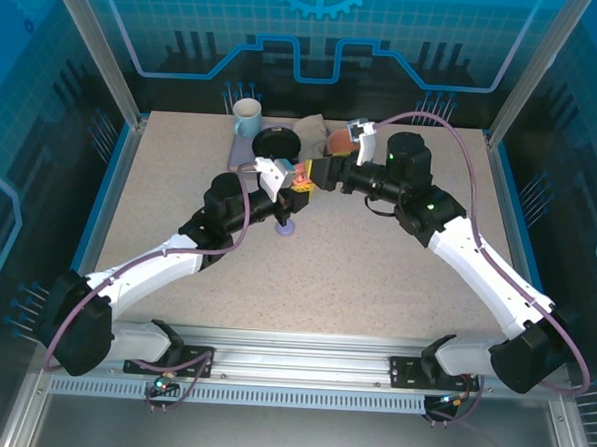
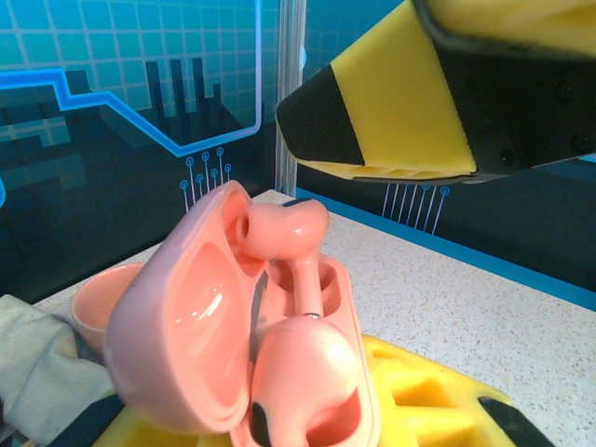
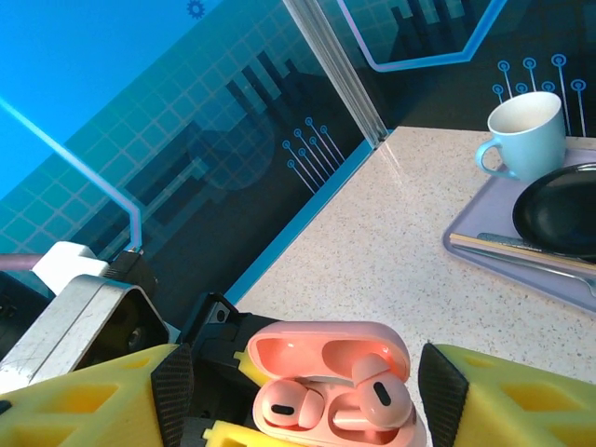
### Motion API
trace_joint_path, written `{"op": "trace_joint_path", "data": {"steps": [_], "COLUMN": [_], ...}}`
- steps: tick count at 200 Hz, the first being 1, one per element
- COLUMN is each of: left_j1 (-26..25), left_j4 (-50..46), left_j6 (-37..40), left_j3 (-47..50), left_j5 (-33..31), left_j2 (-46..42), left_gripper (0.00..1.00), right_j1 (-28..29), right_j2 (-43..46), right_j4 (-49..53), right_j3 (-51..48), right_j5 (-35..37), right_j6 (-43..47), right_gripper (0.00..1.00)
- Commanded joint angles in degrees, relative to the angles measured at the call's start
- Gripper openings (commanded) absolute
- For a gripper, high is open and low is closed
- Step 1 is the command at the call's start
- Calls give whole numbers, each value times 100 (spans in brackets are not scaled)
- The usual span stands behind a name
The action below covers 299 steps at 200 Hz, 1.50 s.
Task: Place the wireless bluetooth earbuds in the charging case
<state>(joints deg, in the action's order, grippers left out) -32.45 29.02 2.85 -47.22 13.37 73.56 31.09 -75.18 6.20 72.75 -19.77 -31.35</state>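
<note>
- Top view: L gripper point(image 1: 298, 187) was clamped tight on the open pink charging case point(image 1: 298, 173). R gripper point(image 1: 323, 173) sat close at its 3 o'clock.
- L wrist: near earbud point(image 2: 312, 368) looked seated. Far earbud point(image 2: 284, 228), at its 12 o'clock, stood proud w/ stem only partway down. R finger point(image 2: 410, 112) hung at 1 o'clock above.
- R wrist: R jaws gaped wide, empty, straddling the case.
- Best approach, as judged: press proud bud straight down w/ one fingertip, L grip steady, don't knock case shut.

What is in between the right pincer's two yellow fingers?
The open pink charging case, with two pink earbuds in it, sits between those fingers in the right wrist view.
</note>
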Motion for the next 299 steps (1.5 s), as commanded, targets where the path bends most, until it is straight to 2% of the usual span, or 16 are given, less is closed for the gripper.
{"op": "trace_joint_path", "data": {"steps": [1,246,299], "left_j1": [30,29,36], "left_j4": [274,333,338], "left_j6": [-81,-108,-101], "left_j3": [-72,-61,-35], "left_j5": [17,-1,3], "left_j2": [-39,18,0], "left_gripper": [0,0,0], "right_j1": [-42,362,245], "right_j2": [-9,-326,-50], "right_j4": [58,226,466], "right_j3": [23,496,553], "right_j5": [-4,-166,151], "right_j6": [-64,55,246], "right_gripper": [68,67,67]}}
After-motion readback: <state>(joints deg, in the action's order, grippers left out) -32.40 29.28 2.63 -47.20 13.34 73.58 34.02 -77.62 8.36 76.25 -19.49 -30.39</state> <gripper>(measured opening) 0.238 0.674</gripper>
